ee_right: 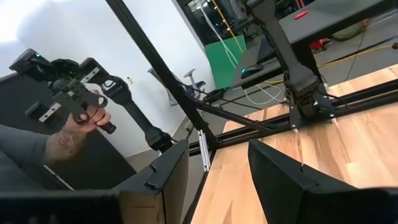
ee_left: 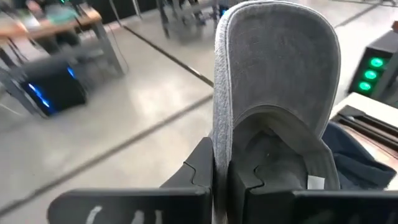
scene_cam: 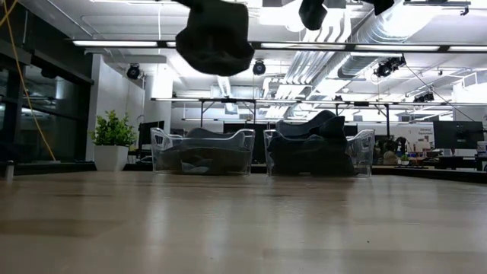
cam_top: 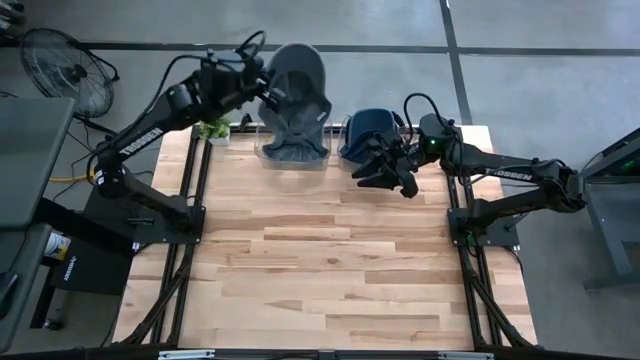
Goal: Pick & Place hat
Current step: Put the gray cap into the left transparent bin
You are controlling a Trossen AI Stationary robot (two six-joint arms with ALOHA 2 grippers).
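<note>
The left pincer (cam_top: pixel 262 82) is pressed together on the side of a grey cap (cam_top: pixel 297 75), holding it high above the clear bin (cam_top: pixel 292 150) at the far edge of the tabletop (cam_top: pixel 330 270), likely so it clears the bin walls. The right pincer (cam_top: pixel 385 172) waits spread and empty beside the second bin holding a navy cap (cam_top: pixel 365 130), out of the way

I count two clear bins (scene_cam: pixel 202 151) on my table (cam_top: pixel 330 280), one grey cap (cam_top: pixel 297 75) lifted above them, one potted plant (scene_cam: pixel 112 141), two arms, one floor fan (cam_top: pixel 68 60), and one person's hand (ee_right: pixel 79 127) holding a controller.
</note>
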